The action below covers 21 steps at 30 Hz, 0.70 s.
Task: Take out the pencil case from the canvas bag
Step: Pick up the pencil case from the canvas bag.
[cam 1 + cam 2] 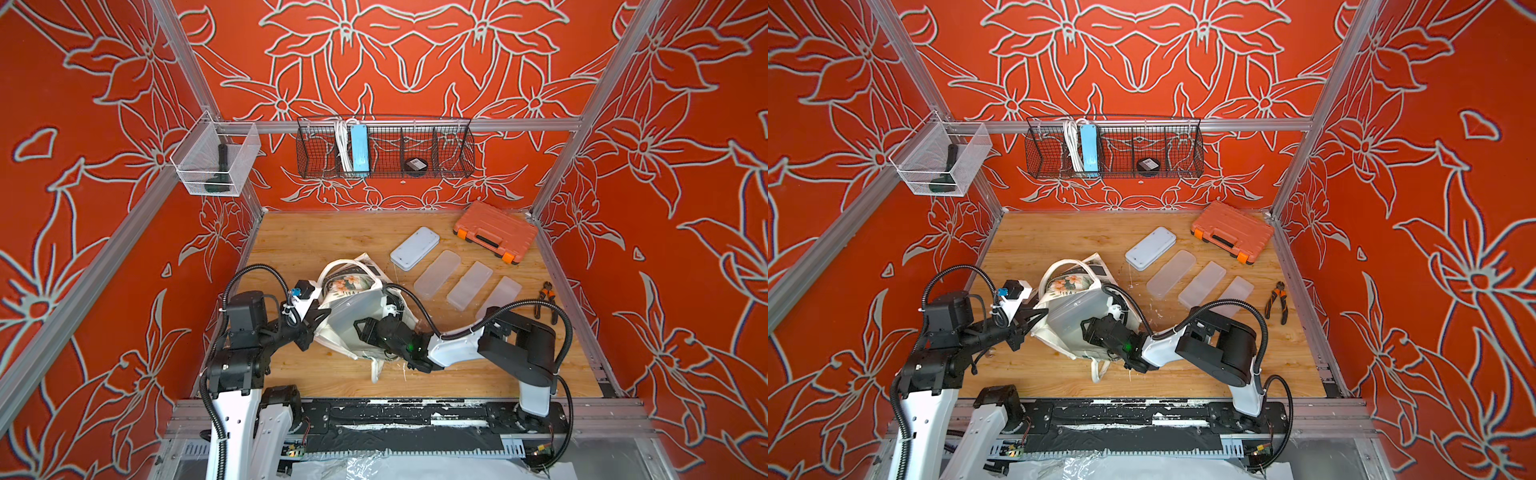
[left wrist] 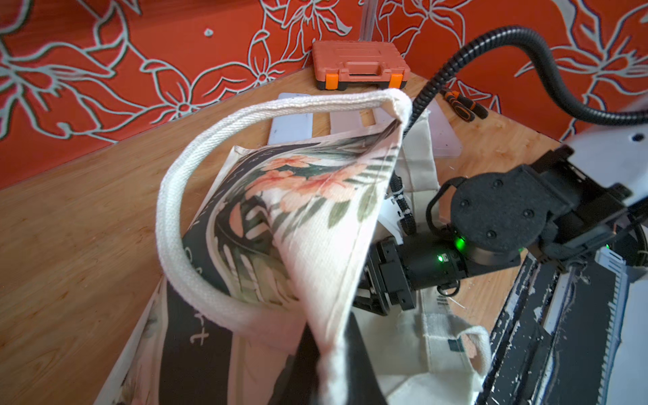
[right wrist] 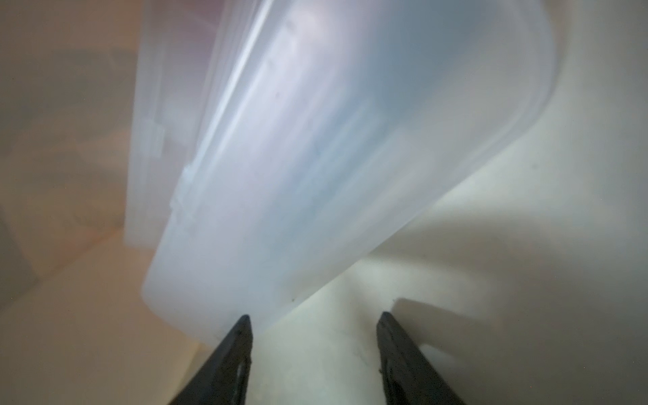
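The canvas bag [image 1: 353, 286] [image 1: 1073, 282] lies in the middle of the wooden table, its mouth held up. My left gripper [image 1: 321, 315] [image 2: 329, 382] is shut on the rim of the canvas bag [image 2: 315, 217], by the floral panel. A translucent pencil case [image 1: 353, 318] [image 1: 1071, 318] sits tilted in the bag's mouth. My right gripper [image 3: 315, 319] is inside the bag and open, with nothing between its fingers. One of its fingertips [image 3: 243, 326] is at the near corner of the pencil case [image 3: 333, 157]. In both top views the right fingers show in the bag's open mouth.
Three translucent cases [image 1: 469, 286] and a white case [image 1: 414, 248] lie on the table right of the bag. An orange toolbox [image 1: 494, 230] sits at the back right corner and pliers [image 1: 548, 301] by the right edge. A wire basket [image 1: 384, 147] hangs on the back wall.
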Motion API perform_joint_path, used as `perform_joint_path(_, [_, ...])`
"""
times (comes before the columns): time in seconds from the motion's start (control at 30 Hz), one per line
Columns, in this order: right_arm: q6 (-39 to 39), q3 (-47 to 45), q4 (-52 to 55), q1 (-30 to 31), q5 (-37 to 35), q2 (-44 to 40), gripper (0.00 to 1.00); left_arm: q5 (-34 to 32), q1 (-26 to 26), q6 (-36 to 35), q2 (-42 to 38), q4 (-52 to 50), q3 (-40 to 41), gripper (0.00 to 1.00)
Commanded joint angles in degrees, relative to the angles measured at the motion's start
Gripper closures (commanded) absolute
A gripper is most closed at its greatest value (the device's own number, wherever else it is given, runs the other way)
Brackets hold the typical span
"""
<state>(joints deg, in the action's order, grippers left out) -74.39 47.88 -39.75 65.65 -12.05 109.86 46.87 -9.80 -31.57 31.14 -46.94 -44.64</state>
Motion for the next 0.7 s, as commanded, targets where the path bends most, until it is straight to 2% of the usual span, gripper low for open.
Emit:
perform_joint_path(0.0, [-10.8, -2.1, -5.5, -0.2, -6.9, 2.4, 0.33, 7.1, 0.0, -6.8, -1.5, -3.3, 0.2, 1.00])
perform_joint_path(0.13, [-17.4, -1.0, -2.6, -0.3, -9.5, 2.6, 0.19, 7.0, 0.0, -10.2, -1.4, -6.1, 0.7, 1.00])
perform_joint_path(0.3, [-25.5, 0.4, 2.5, -0.3, -10.7, 3.5, 0.08, 7.1, 0.3, -11.3, -1.5, -6.6, 0.9, 1.00])
perform_joint_path(0.53, [-36.3, 2.6, 5.0, -0.3, -10.2, 8.4, 0.02, 8.5, 0.8, -10.2, -2.0, -6.4, 0.7, 1.00])
perform_joint_path(0.67, [-42.0, 2.6, 0.4, -0.3, -10.2, 12.8, 0.02, 9.5, 1.3, -9.4, -2.2, -7.1, 0.0, 1.00])
